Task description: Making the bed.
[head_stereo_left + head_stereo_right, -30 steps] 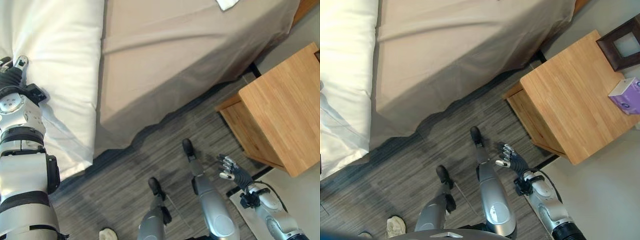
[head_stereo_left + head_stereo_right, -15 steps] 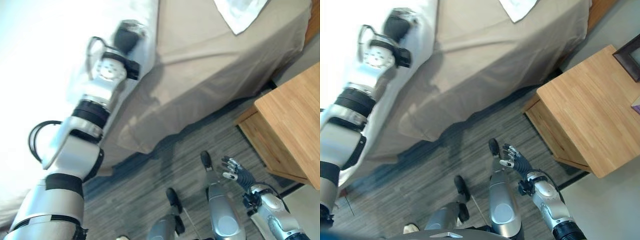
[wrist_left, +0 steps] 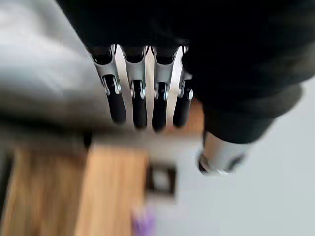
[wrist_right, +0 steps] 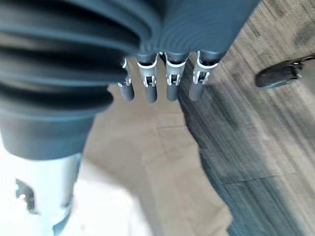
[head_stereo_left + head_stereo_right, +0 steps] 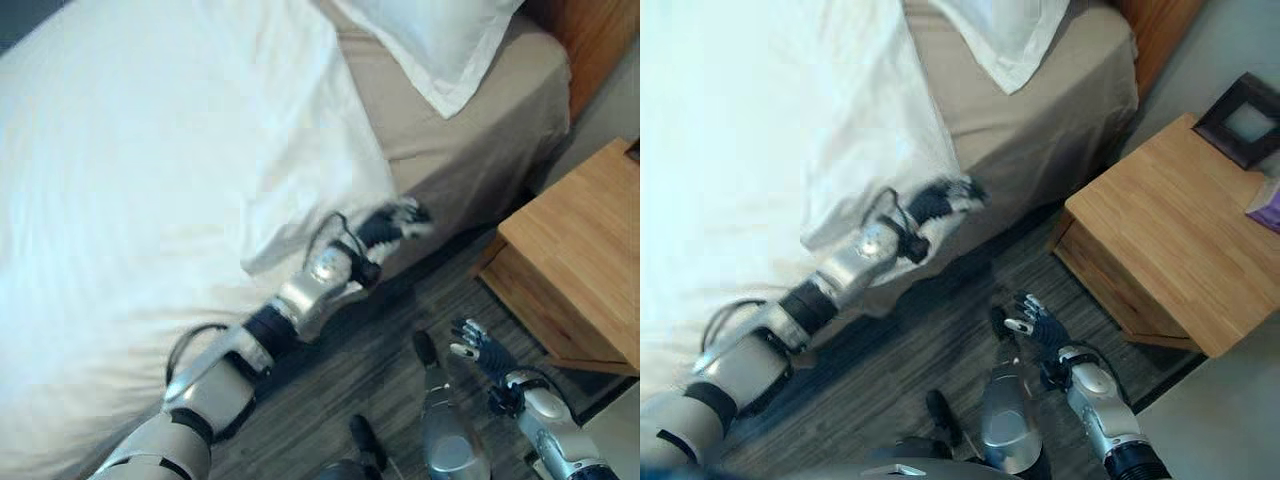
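White duvet (image 5: pixel 150 180) beside left hand (image 5: pixel 395 222), no legible writing.

A bed (image 5: pixel 470 150) in a tan fitted sheet is carrying a white duvet (image 5: pixel 150 180), which is covering most of it, and a white pillow (image 5: pixel 435 40) at its head end. Beside it a wooden nightstand (image 5: pixel 1160 250) is standing on the grey floor (image 5: pixel 940 340), bearing a dark picture frame (image 5: pixel 1240 125) and a purple box (image 5: pixel 1268 205)
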Controlling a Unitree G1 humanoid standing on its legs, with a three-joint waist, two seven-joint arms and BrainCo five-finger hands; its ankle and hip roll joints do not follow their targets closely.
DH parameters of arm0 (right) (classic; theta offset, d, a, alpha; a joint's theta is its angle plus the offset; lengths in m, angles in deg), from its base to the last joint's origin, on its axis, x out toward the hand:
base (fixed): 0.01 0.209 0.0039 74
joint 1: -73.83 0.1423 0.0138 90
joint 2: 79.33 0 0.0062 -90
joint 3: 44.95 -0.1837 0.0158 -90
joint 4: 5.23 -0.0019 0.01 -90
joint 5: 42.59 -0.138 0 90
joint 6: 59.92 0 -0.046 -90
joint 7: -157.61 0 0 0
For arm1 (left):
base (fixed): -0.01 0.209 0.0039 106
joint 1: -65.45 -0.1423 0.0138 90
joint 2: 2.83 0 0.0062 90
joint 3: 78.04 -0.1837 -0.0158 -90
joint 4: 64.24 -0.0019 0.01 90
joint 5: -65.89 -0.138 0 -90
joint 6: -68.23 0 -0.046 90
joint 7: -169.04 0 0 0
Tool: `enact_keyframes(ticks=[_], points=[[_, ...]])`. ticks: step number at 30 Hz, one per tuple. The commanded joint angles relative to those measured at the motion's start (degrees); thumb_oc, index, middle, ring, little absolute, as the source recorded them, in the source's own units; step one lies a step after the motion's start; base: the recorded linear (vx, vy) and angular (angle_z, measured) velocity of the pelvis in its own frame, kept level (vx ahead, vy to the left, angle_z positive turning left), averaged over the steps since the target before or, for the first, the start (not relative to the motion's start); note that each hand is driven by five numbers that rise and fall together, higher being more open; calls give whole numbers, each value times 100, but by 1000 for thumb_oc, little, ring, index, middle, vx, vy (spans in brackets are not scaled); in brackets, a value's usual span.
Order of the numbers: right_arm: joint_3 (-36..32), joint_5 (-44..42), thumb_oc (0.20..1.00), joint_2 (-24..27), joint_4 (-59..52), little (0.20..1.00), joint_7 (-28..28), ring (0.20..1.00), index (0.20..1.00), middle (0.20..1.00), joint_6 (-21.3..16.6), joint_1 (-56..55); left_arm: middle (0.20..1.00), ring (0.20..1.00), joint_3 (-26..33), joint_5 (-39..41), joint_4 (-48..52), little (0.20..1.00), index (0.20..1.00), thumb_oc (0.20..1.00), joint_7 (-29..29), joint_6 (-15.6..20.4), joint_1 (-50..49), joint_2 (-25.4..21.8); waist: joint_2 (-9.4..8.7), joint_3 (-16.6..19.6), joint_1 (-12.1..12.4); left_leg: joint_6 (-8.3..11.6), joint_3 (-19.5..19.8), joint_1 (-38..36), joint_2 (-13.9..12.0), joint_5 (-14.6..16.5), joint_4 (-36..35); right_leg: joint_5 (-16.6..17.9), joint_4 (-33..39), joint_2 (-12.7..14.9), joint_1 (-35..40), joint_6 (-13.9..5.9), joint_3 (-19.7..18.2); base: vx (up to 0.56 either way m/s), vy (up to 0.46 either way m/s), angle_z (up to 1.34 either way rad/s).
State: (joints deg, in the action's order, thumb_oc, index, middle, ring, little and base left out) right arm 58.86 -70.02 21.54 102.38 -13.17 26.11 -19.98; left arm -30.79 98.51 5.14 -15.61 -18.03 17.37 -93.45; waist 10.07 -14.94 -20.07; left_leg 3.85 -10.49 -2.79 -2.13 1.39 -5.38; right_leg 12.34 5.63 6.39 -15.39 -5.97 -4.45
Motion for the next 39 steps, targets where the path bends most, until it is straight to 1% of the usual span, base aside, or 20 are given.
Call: enact_keyframes(ticks=[1,3,4,5,7,10,11,13,14,15,16,17,18,19,21,26,32,33,37,39], points=[[-80,52,1000,184,-324,1000,137,1000,1000,1000,-135,-490,1000,1000,497,400,217,1000,1000,1000,-231,360,470,86,82,243,-111,181,301,266,-43,-310,38,-915,-100,-229,941,-80,-56,60,24,-1],[-2,98,1000,171,-230,1000,217,1000,1000,1000,-99,-487,1000,1000,619,765,720,1000,1000,1000,-253,452,388,70,105,362,-46,171,395,171,-21,-303,38,-949,-112,-216,1099,-64,18,47,11,15],[-1,98,1000,170,-229,1000,217,1000,1000,1000,-100,-487,1000,1000,619,765,721,1000,1000,1000,-253,451,386,68,104,360,-48,171,397,169,-20,-303,38,-950,-111,-216,1102,-64,20,34,2,15],[47,145,1000,161,-187,1000,267,1000,1000,1000,-105,-484,1000,1000,746,982,991,1000,1000,1000,-286,533,401,47,100,430,-7,167,432,137,-18,-300,38,-966,-116,-218,1167,-61,47,16,-3,14],[57,160,1000,167,-215,1000,295,1000,1000,1000,-105,-501,1000,1000,798,1014,1128,1000,1000,1000,-270,580,423,10,91,460,12,165,452,118,-16,-295,38,-976,-116,-218,1206,-63,63,23,-11,9],[51,297,1000,211,-230,1000,383,1000,1000,1000,-131,-593,1000,1000,1101,1026,1489,1000,1000,1000,-231,750,475,-253,60,544,78,163,498,65,-5,-276,38,-997,-117,-212,1297,-65,112,0,0,0],[33,349,1000,220,-230,1000,396,1000,1000,1000,-134,-639,1000,1000,1168,854,1494,1000,1000,1000,-145,795,501,-387,52,574,106,162,504,50,-4,-271,38,-997,-114,-211,1323,-66,124,22,-17,4],[-54,418,1000,212,-178,1000,403,1000,1000,1000,-139,-749,1000,1000,1289,358,1522,1000,1000,1000,-13,816,611,-919,49,622,184,159,546,41,-2,-274,38,-1001,-103,-204,1364,-69,162,10,-9,2],[-171,445,1000,190,-160,1000,418,1000,1000,1000,-165,-851,1000,1000,1454,-124,1553,1000,1000,1000,159,867,671,-1502,48,630,249,159,579,43,1,-294,38,-1003,-94,-202,1382,-79,198,0,0,0],[-168,446,1000,188,-161,1000,418,1000,1000,1000,-165,-850,1000,1000,1454,-126,1557,1000,1000,1000,162,866,668,-1506,44,626,243,159,582,39,1,-294,38,-1005,-94,-201,1387,-79,201,0,0,0],[-247,456,1000,141,-113,1000,415,1000,1000,1000,-189,-926,1000,1000,1676,-275,1395,1000,1000,1000,265,849,466,-1846,43,627,307,159,597,44,1,-305,38,-1004,-86,-196,1401,-87,222,0,0,0],[-242,456,1000,142,-112,1000,415,1000,1000,1000,-190,-926,1000,1000,1680,-275,1398,1000,1000,1000,265,848,460,-1849,43,627,302,159,599,43,1,-305,38,-1005,-86,-196,1403,-87,224,-8,-4,10],[-272,450,1000,116,-115,1000,412,1000,1000,1000,-193,-970,1000,1000,1796,-408,1306,1000,1000,1000,340,836,343,-1976,42,619,324,158,610,43,4,-307,38,-1008,-85,-199,1404,-85,232,-15,-8,24],[-321,415,1000,75,-124,1000,425,1000,1000,1000,-207,-1023,1000,1000,1974,-849,1150,1000,1000,1000,558,828,226,-2125,27,598,360,158,622,53,3,-317,38,-1008,-80,-202,1405,-89,242,-23,-6,23],[-296,412,1000,42,-88,1000,421,1000,1000,1000,-206,-1014,1000,1000,2204,-1148,859,1000,1000,1000,714,714,-23,-2147,22,568,387,162,619,83,-1,-329,38,-1002,-74,-206,1379,-92,243,-30,1,9],[-242,431,1000,64,-114,1000,430,1000,1000,1000,-166,-970,1000,1000,2336,-1368,494,1000,1000,1000,756,610,-211,-2227,12,485,393,167,573,136,-25,-341,38,-988,-79,-228,1317,-90,209,0,0,0],[-183,361,1000,88,-52,1000,429,1000,1000,1000,-148,-876,1000,1000,2310,-1574,183,1000,1000,1000,788,558,-143,-2220,-16,381,369,166,525,208,-38,-362,38,-965,-99,-251,1202,-94,165,-14,0,-2],[-166,345,1000,152,-78,1000,397,1000,1000,1000,-152,-804,1000,1000,2349,-1526,10,1000,1000,1000,969,572,-46,-2057,-29,252,340,162,505,311,-43,-392,38,-939,-132,-254,1054,-92,138,-78,6,-6],[-197,340,1000,202,-111,1000,375,1000,1000,1000,-164,-817,1000,1000,2359,-1802,-158,1000,1000,1000,1161,526,150,-1998,-19,189,336,159,476,418,-53,-409,38,-903,-154,-272,898,-87,103,-24,-6,-13],[-204,308,1000,186,-44,1000,316,1000,1000,1000,-193,-803,1000,1000,2360,-2098,-311,1000,1000,1000,1278,446,244,-2006,-11,133,326,162,437,484,-62,-418,38,-892,-155,-279,808,-94,69,3,-12,-9]])
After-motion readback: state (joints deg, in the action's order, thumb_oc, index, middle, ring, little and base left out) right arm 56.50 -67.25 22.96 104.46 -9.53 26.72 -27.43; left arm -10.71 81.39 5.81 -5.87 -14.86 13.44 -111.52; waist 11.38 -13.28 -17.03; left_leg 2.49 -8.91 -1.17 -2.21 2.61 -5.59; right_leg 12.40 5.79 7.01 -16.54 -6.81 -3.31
